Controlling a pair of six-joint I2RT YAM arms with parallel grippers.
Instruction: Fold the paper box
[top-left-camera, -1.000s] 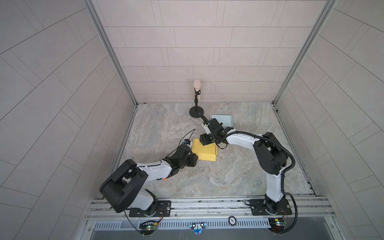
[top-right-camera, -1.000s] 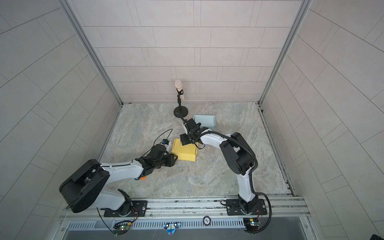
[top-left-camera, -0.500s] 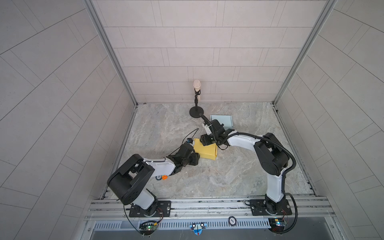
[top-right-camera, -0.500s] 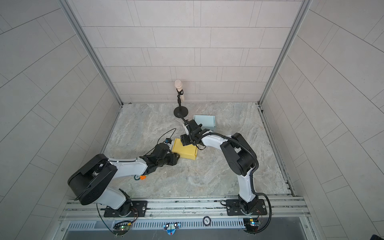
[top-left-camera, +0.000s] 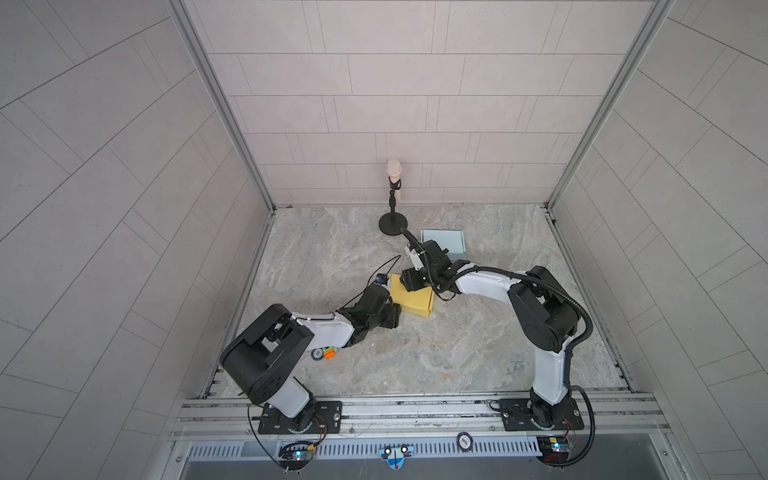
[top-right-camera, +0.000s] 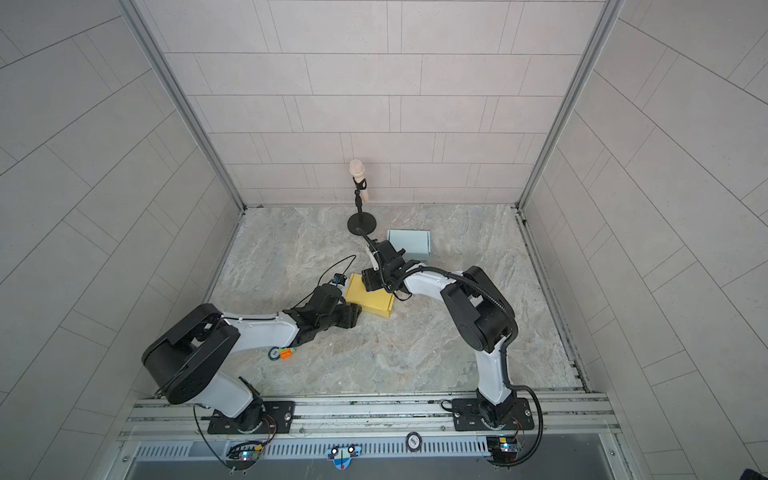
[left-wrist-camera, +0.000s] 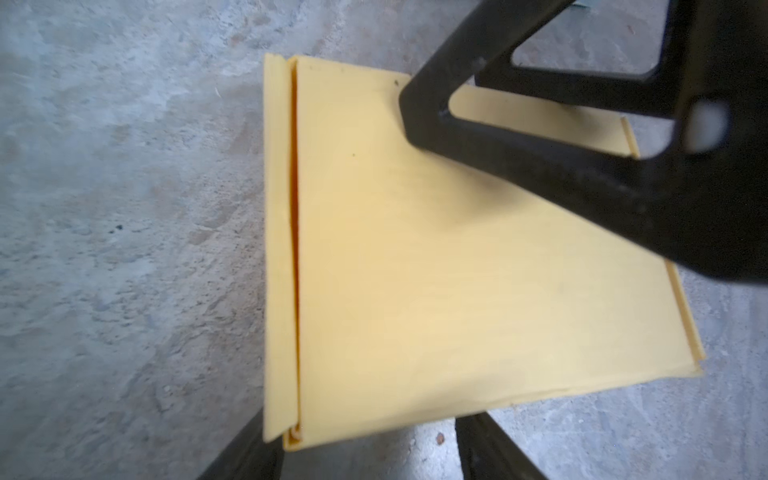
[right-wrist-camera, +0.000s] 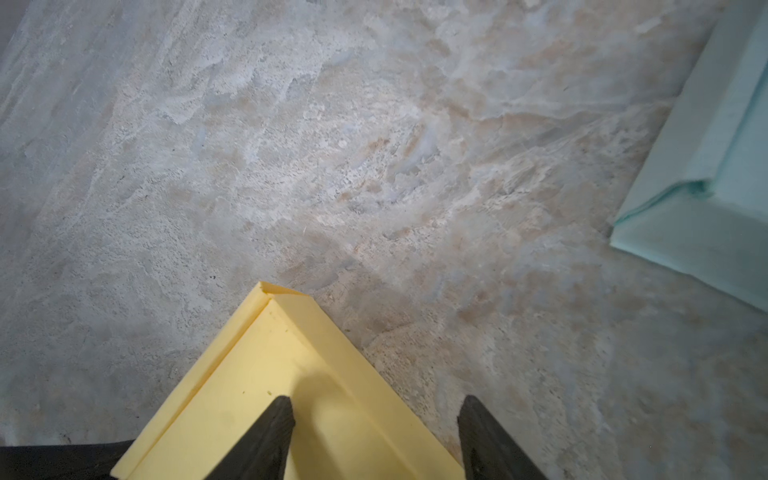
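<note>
1. The yellow paper box (top-left-camera: 415, 299) lies flat in the middle of the marbled table (top-left-camera: 415, 361), between the two arms. Its lid is down, so nothing of its inside shows.
2. In the left wrist view a narrow flap runs along one side of the yellow box, with a thin dark slit between the flap and the lid. The lid is plain and bears no print.
3. The right gripper (top-left-camera: 409, 282) is over the far corner of the yellow box. Its jaws are apart and clamp nothing. In the right wrist view one finger (right-wrist-camera: 274, 432) is over the lid and the other is past the edge, over bare table.
4. The left gripper (top-left-camera: 395, 316) sits low at the near left edge of the yellow box. Its jaws are spread wide and nothing is held between them. One corner of the box overlaps one finger (left-wrist-camera: 245, 457).
5. A pale green paper box (top-left-camera: 446, 245) sits near the back of the table, well apart from the yellow one and just behind the right wrist. It is closed too, and its contents are hidden.
6. A microphone (top-left-camera: 393, 168) on a black stand is at the back wall, near the green box.
7. A round disc (top-left-camera: 318, 354) on the table beside the left arm and a round label (top-left-camera: 464, 440) on the front rail both carry marks too small to read.
</note>
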